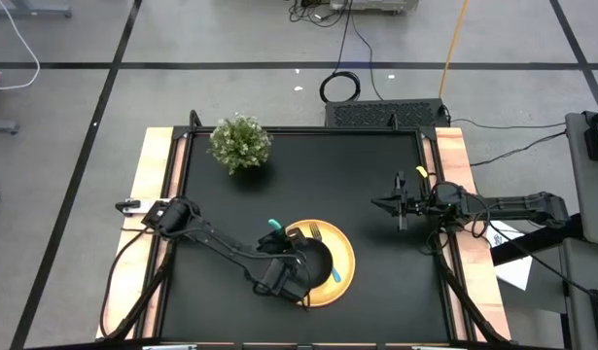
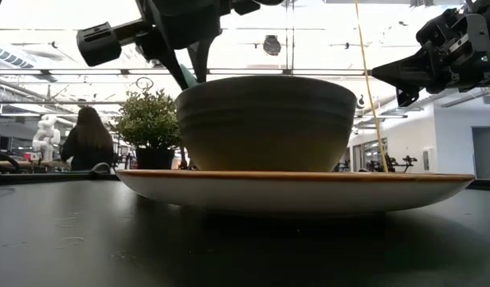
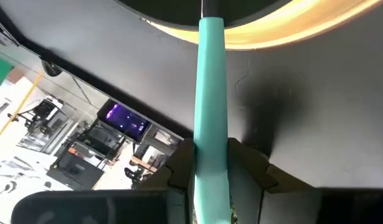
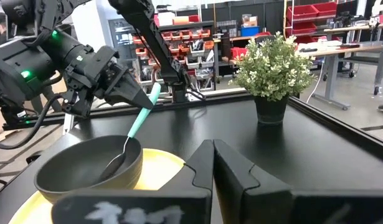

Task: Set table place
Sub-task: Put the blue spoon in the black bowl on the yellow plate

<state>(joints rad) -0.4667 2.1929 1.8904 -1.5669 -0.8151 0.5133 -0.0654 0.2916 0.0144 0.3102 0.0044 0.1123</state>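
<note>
While the left gripper (image 4: 136,96) pinched the spoon (image 4: 130,140) by its teal handle, the spoon slanted down, its head inside the bowl (image 4: 85,165) on the plate (image 2: 308,187). Right gripper (image 1: 400,203), pressed together, waited well apart.

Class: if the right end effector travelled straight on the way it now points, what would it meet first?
Probably the bare black tabletop, though depth is unclear; the right end effector is shut and hovers above the table.
</note>
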